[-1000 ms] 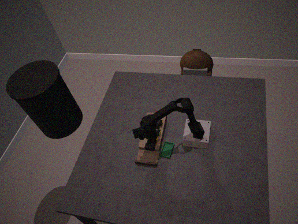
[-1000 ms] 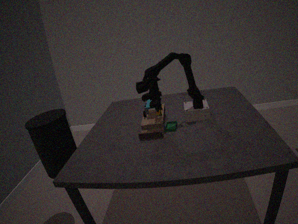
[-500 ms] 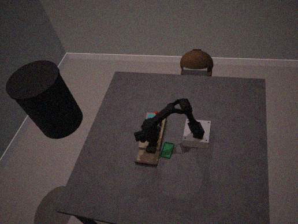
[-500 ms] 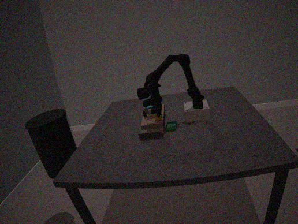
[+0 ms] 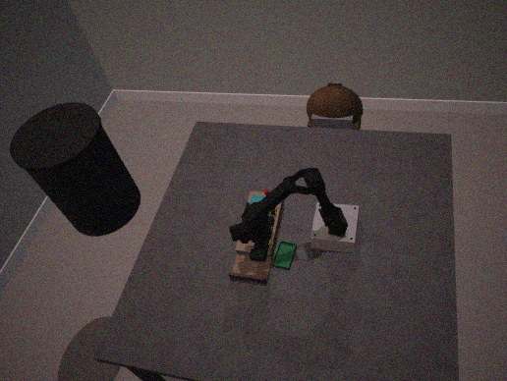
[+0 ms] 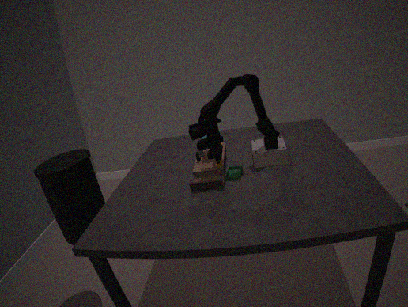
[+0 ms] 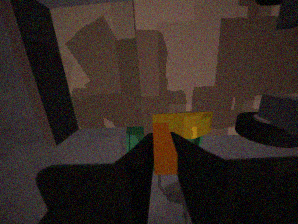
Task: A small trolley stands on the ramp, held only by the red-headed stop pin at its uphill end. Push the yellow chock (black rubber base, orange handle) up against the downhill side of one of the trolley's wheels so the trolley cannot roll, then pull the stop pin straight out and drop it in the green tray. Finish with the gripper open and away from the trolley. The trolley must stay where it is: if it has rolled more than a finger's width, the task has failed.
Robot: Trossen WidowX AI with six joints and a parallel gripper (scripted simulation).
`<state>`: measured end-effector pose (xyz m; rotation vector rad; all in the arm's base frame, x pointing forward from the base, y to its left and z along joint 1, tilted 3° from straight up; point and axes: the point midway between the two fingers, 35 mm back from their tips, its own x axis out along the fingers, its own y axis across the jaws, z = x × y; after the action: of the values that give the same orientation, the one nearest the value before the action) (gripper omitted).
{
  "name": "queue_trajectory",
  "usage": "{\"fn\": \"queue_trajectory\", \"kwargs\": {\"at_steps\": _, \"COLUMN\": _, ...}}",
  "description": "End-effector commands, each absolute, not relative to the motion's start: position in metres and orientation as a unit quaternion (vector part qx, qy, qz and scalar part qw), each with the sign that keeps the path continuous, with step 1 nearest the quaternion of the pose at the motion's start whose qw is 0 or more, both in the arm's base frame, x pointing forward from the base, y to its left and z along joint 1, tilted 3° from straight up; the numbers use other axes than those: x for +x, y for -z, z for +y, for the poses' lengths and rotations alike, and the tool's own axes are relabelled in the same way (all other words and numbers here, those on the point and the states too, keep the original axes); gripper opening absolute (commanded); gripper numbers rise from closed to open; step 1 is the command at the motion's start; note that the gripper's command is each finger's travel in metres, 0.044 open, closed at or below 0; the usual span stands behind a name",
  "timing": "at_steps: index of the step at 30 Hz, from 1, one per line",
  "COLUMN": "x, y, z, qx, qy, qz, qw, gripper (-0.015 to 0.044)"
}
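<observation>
My gripper [image 7: 161, 137] [image 6: 219, 159] is shut on the orange handle [image 7: 165, 152] of the yellow chock [image 7: 190, 124] and holds it low at the ramp's right side. A black trolley wheel [image 7: 265, 136] is right of the chock in the wrist view, with a gap between them. The ramp [image 5: 251, 267] [image 6: 207, 184] runs under the arm. The trolley's cyan body [image 5: 255, 198] is at its far end, mostly hidden by the arm. The pin's red head [image 5: 266, 191] shows beside it. The chock's black base is not clearly visible.
The green tray [image 5: 284, 254] [image 6: 234, 173] lies just right of the ramp, and parts of it show behind the chock in the wrist view. The arm's pale base block [image 5: 335, 244] [image 6: 270, 159] stands farther right on the table.
</observation>
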<state>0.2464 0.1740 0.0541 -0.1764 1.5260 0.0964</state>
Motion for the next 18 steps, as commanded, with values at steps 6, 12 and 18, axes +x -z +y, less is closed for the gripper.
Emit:
{"fn": "queue_trajectory", "kwargs": {"at_steps": 6, "x": 0.248, "y": -0.055, "z": 0.165, "qx": -0.081, "qy": -0.044, "qz": 0.687, "qw": 0.720, "gripper": 0.0000}}
{"fn": "queue_trajectory", "kwargs": {"at_steps": 12, "x": 0.248, "y": -0.055, "z": 0.160, "qx": -0.082, "qy": -0.043, "qz": 0.687, "qw": 0.720, "gripper": 0.0000}}
{"fn": "queue_trajectory", "kwargs": {"at_steps": 18, "x": 0.249, "y": -0.055, "z": 0.154, "qx": -0.082, "qy": -0.043, "qz": 0.687, "qw": 0.720, "gripper": 0.0000}}
